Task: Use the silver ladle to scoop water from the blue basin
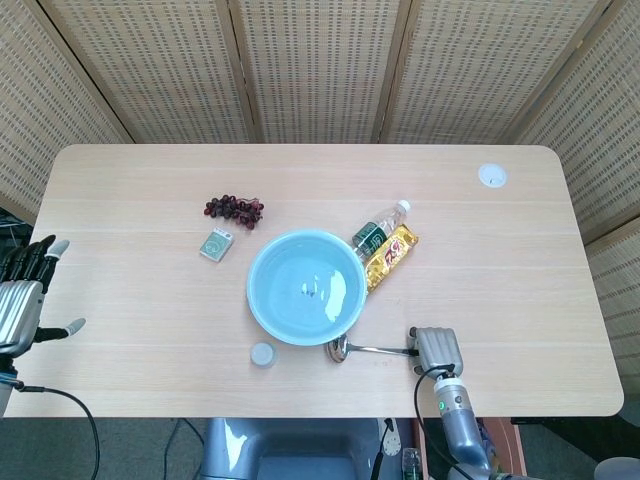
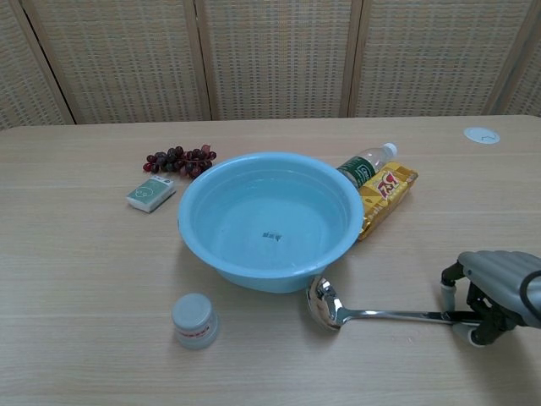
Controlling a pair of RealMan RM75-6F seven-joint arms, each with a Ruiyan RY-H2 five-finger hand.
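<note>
The right hand (image 2: pixel 490 292) sits low over the table (image 2: pixel 84 288) with its fingers (image 2: pixel 448 283) curled down around the tip of the silver ladle's handle; whether they truly clamp it cannot be told, since the hand's shell hides the contact. The silver ladle (image 2: pixel 372 313) lies flat on the table, its handle running away from those fingers toward the robot's left and its bowl resting just beside the near rim of the blue basin (image 2: pixel 194 211). The basin, holding water, stands beyond the ladle's bowl, well apart from the fingertips. Beside the basin at its back right lie a plastic bottle (image 2: pixel 365 165) and a yellow snack packet (image 2: pixel 385 193), touching each other. A small capped jar (image 2: pixel 194 320) stands further along from the ladle's bowl, near the basin's front. Grapes (image 2: pixel 179 159) and a small green box (image 2: pixel 150 193) lie beyond that. The left hand (image 1: pixel 22 295) hangs off the table's edge, fingers spread, holding nothing
</note>
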